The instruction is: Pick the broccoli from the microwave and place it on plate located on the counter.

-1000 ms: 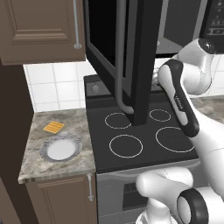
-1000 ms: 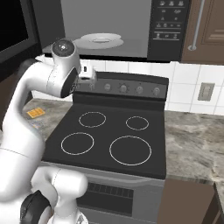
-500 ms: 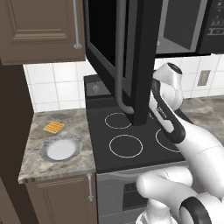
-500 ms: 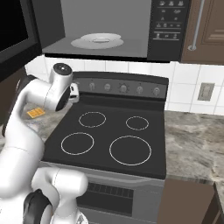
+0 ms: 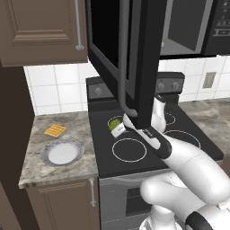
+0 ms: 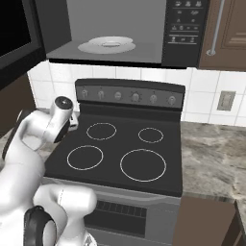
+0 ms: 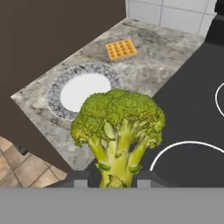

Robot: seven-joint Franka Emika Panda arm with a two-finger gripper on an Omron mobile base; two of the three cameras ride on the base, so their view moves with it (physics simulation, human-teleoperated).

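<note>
My pincer [image 7: 114, 179] is clamped on the stem of the broccoli [image 7: 117, 127], floret up between my two dark fingertips [image 7: 81, 180]. From the left base view I hold the broccoli [image 5: 115, 124] over the black stovetop [image 5: 134, 150], above its far left ring and just under the bottom edge of the open microwave [image 5: 134, 54] door. The plate [image 5: 62, 152] lies well to the left on the counter [image 5: 40, 170], with a flat orange waffle square [image 5: 55, 131] just beyond it, nearer the tiled wall. Along my hand, the plate [image 7: 83, 89] shows past the floret, the waffle [image 7: 121, 49] farther still. In the right base view the microwave [image 6: 115, 33] stands open, a glass turntable [image 6: 106, 45] inside.
</note>
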